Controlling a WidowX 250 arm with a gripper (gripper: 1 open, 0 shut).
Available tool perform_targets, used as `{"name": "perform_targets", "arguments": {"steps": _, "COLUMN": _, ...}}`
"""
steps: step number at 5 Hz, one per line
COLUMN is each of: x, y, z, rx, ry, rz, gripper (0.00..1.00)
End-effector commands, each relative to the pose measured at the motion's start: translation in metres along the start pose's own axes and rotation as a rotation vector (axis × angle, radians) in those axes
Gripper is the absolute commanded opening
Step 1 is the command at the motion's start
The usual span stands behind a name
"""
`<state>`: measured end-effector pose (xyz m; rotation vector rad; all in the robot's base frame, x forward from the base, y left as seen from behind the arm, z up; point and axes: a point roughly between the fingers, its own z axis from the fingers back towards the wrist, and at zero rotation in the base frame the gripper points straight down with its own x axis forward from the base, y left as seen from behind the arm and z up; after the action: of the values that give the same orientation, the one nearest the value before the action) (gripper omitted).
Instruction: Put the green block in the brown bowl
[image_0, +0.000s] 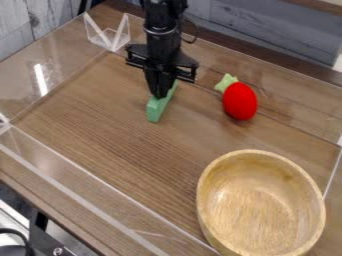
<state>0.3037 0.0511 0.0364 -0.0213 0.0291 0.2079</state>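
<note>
Over the bench (100, 125), 1 hand (163, 75) is at the green block's (158, 106) middle, seemingly for gripping; whether it is clamping, I cannot tell.

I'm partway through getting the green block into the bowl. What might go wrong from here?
The gripper is near the middle of the green block, but a grip there may still be off-center and let it swing or slip. The red ball sits just right of the block in the picture; a low, wide path to the brown bowl might knock it.
</note>
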Motion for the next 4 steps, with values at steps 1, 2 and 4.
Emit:
{"name": "perform_targets", "arguments": {"steps": 1, "x": -0.022, "y": -0.011, "z": -0.018, "rx": 0.006, "ry": 0.095, "rz": 0.061, "gripper": 1.0}}
{"name": "perform_targets", "arguments": {"steps": 2, "x": -0.023, "y": -0.006, "z": -0.026, "rx": 0.02, "ry": 0.104, "rz": 0.035, "gripper": 1.0}}
{"name": "perform_targets", "arguments": {"steps": 4, "x": -0.015, "y": 0.013, "z": -0.044, "rx": 0.036, "ry": 0.123, "rz": 0.114, "gripper": 1.0}}
